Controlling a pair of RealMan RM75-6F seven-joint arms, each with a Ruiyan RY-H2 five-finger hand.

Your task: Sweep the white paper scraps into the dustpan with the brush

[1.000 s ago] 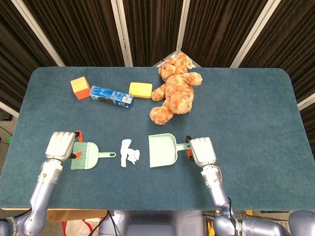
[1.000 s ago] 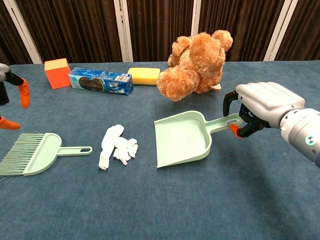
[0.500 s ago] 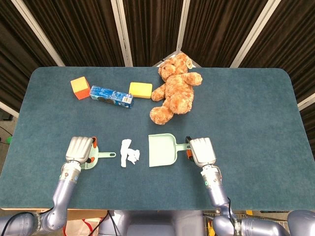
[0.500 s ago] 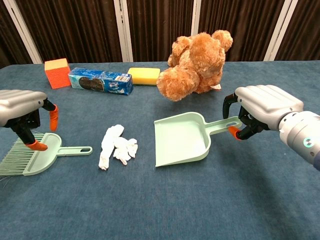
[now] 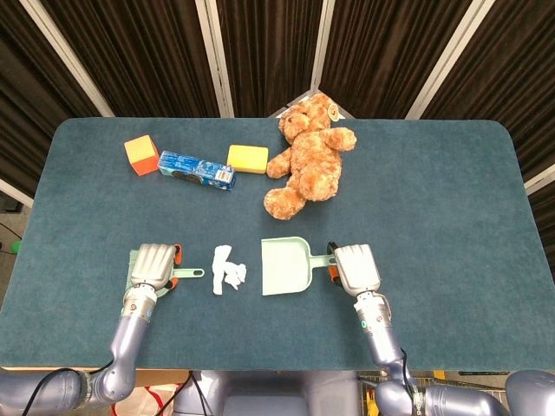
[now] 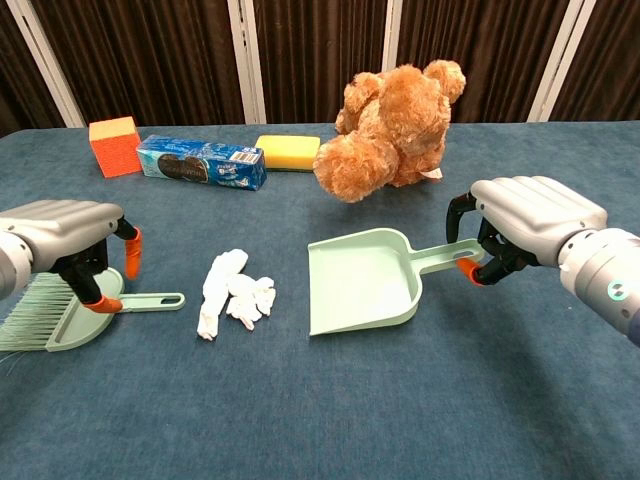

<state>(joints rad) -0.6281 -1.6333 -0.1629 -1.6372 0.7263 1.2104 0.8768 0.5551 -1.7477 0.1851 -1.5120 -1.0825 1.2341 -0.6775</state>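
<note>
White paper scraps [image 5: 228, 270] [image 6: 232, 292] lie in a small heap on the blue table, between the brush and the dustpan. The mint-green brush [image 5: 186, 274] [image 6: 55, 312] lies flat to their left, handle pointing at the scraps. My left hand [image 5: 152, 267] [image 6: 70, 235] hovers over the brush's neck with its fingers spread apart on either side, not closed on it. The mint-green dustpan [image 5: 286, 267] [image 6: 362, 280] sits right of the scraps, mouth facing them. My right hand [image 5: 355, 267] [image 6: 525, 225] grips the dustpan's handle.
A brown teddy bear [image 5: 310, 156] [image 6: 395, 130] sits behind the dustpan. A yellow sponge [image 5: 247, 159], a blue cookie box [image 5: 197, 171] and an orange cube [image 5: 140, 155] line the back left. The table's front edge runs close below both hands.
My left hand has travelled right from the brush's bristle end and come down over its neck. The right hand and the dustpan have barely shifted.
</note>
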